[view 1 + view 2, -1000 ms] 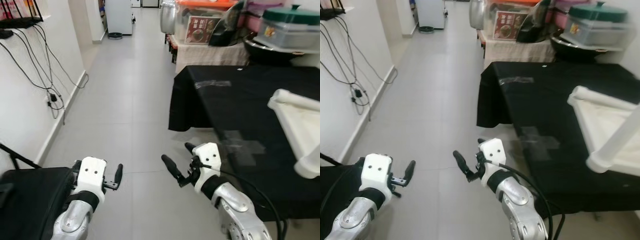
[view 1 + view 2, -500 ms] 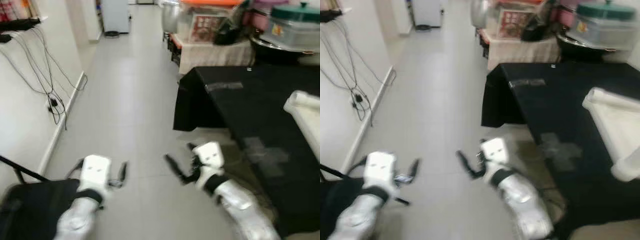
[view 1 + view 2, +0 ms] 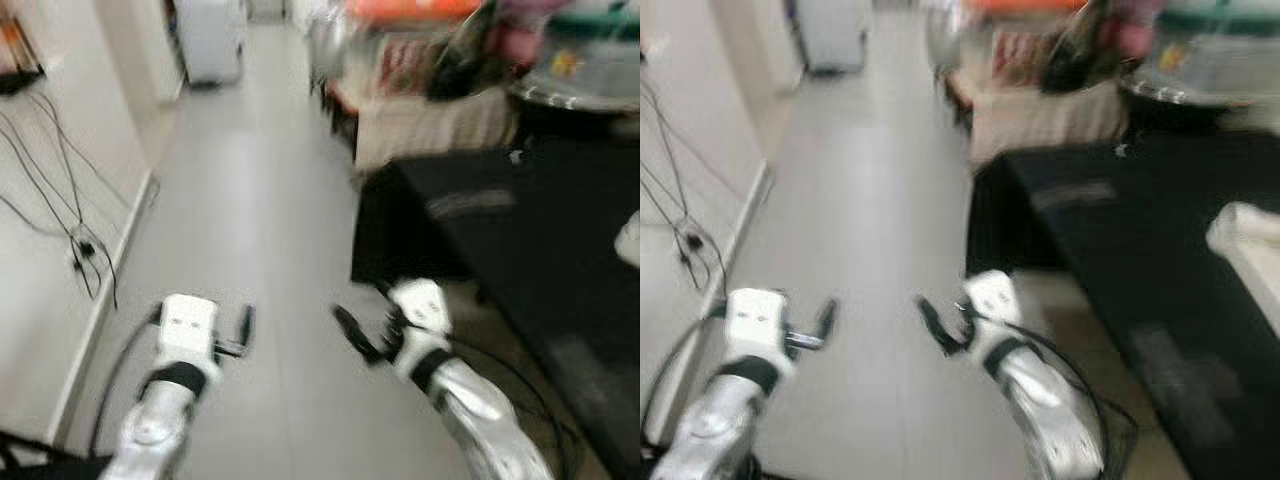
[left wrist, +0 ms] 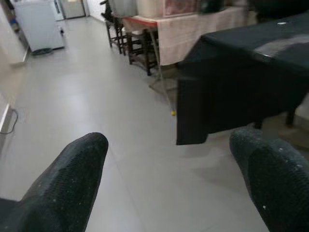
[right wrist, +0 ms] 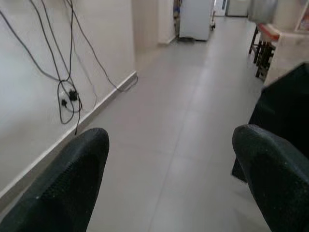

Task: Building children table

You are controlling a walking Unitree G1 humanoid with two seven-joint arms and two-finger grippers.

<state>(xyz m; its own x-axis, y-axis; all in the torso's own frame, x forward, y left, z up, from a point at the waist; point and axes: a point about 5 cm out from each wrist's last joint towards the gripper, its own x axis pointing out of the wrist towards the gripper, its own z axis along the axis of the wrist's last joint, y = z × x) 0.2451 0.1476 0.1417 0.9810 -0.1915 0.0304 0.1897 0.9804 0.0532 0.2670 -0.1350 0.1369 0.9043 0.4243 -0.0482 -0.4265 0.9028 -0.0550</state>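
While the head views are smeared with blur, both arms show nearest, held high over the grey tiled floor [image 3: 240, 200]: the left gripper [image 4: 169, 169] and the right gripper [image 5: 169, 169] each have their fingers spread wide, grasping nothing. To the right stands a table under a black cloth [image 3: 1140, 240], and at its right edge lies a white piece [image 3: 1248, 240], probably part of the children's table. Farther off, cables [image 3: 70, 215] hang down the left wall, and a white appliance [image 3: 210, 40] stands at the corridor's far end.
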